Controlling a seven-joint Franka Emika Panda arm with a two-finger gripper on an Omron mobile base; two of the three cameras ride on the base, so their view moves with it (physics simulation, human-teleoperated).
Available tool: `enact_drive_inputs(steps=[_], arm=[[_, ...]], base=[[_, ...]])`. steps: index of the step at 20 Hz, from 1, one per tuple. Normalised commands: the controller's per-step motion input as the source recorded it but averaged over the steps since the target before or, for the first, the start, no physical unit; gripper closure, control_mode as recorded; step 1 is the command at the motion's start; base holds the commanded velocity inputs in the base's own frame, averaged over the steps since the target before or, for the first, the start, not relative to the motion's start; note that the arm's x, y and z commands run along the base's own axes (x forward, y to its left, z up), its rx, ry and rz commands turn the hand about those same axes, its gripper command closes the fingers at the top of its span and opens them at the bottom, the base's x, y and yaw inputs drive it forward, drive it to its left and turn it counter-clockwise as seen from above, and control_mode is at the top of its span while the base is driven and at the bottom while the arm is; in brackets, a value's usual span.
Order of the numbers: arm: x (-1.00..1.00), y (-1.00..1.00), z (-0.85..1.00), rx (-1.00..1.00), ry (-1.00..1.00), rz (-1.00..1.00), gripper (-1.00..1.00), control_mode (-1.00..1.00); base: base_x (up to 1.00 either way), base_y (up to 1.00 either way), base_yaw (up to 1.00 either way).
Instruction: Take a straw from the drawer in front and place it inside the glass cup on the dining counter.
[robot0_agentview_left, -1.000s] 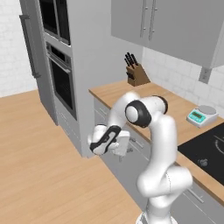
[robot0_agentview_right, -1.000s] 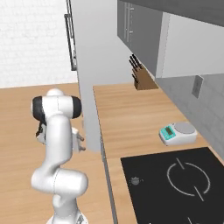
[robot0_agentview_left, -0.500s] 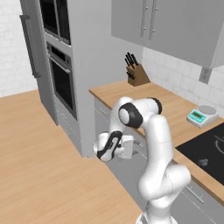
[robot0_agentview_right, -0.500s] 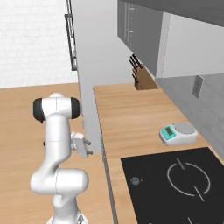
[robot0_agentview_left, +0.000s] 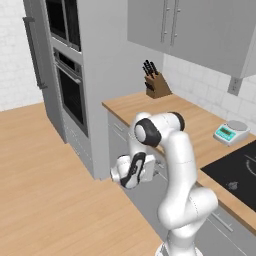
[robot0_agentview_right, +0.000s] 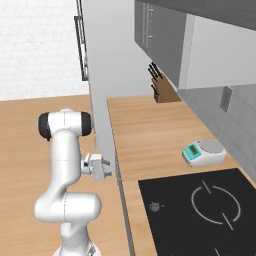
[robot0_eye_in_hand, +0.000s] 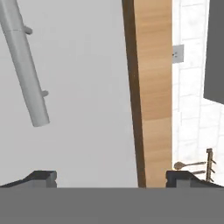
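Facing the drawer (robot0_eye_in_hand: 83, 87), hand (robot0_eye_in_hand: 111, 177) spread wide

arm bent low, fingers (robot0_eye_in_hand: 41, 176) spread wide

A home kitchen, rendered. Evidence: a built-in wall oven (robot0_agentview_left: 71, 95) in a tall grey unit, a knife block (robot0_agentview_left: 155, 85) on the wooden countertop (robot0_agentview_left: 195, 120), a black cooktop (robot0_agentview_right: 210, 210), a kitchen scale (robot0_agentview_right: 202, 152), grey wall cabinets (robot0_agentview_left: 200, 30), white tiled wall and wood floor (robot0_agentview_left: 45, 185).
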Motion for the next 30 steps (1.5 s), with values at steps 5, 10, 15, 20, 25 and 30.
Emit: enact_drive_inputs(steps=[5,10,15,20,25,30], arm=[[0.39,-0.04,-0.30,0.00,0.05,0.15,-1.00,-1.00],[0.44,-0.10,-0.29,0.00,0.07,0.08,-1.00,-1.00],[0.44,-0.16,-0.22,0.00,0.06,0.01,-1.00,-1.00],[0.38,-0.12,-0.34,0.00,0.09,0.01,-1.00,-1.00],[0.26,-0.09,-0.39,0.00,0.12,0.01,-1.00,-1.00],[0.14,-0.05,-0.32,0.00,0.07,0.03,-1.00,-1.00]], base=[[0.00,0.00,0.00],[0.00,0.00,0.00],[0.00,0.00,0.00],[0.00,0.00,0.00],[0.00,0.00,0.00],[0.00,0.00,0.00]])
